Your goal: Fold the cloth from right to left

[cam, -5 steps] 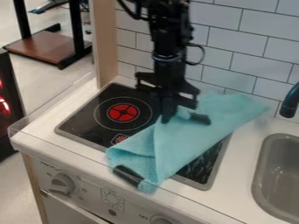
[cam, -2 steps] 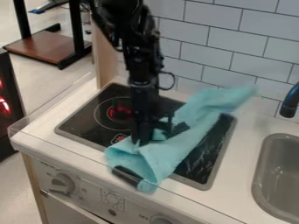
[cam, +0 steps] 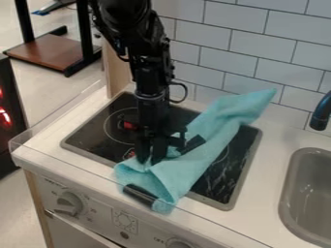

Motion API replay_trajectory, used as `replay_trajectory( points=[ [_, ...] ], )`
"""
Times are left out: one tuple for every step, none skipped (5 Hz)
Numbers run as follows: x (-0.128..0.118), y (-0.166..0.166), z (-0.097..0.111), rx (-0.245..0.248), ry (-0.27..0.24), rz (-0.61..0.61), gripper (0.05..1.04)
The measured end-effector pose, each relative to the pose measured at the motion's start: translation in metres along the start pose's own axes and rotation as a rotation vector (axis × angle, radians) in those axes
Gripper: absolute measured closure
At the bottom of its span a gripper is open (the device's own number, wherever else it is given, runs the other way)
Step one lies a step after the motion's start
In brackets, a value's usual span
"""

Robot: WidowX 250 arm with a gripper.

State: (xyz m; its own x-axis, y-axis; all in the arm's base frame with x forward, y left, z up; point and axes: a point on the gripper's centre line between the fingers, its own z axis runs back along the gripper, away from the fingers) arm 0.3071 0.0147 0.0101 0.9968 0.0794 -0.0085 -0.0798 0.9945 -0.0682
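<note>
I cannot tell whether my end effector grips the cloth it partly hides across the cooktop, by the tabletop's front edge, below tiled wall.

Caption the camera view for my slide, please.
Black robot gripper lowered onto a rumpled turquoise cloth lying diagonally across a toy stove's black cooktop.

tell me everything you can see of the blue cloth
The cloth is light blue-green and plain, and looks soft and thin. It lies rumpled in a long, uneven strip slanting across the black cooktop, from the counter's front edge to the back right, by the tiled wall. Creases run along it, and its front end spreads wider. The gripper is at its left side and seems to touch it. A short dark piece shows at its front edge.
</note>
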Motion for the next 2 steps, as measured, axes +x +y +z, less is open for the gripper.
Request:
replay_trajectory(
  points=[
    [-0.0025, -0.0008, -0.0012, -0.006, 0.006, 0.001, 0.379],
    [-0.0051, -0.0016, 0.0009, -0.010, 0.012, 0.001, 0.121]
  ],
)
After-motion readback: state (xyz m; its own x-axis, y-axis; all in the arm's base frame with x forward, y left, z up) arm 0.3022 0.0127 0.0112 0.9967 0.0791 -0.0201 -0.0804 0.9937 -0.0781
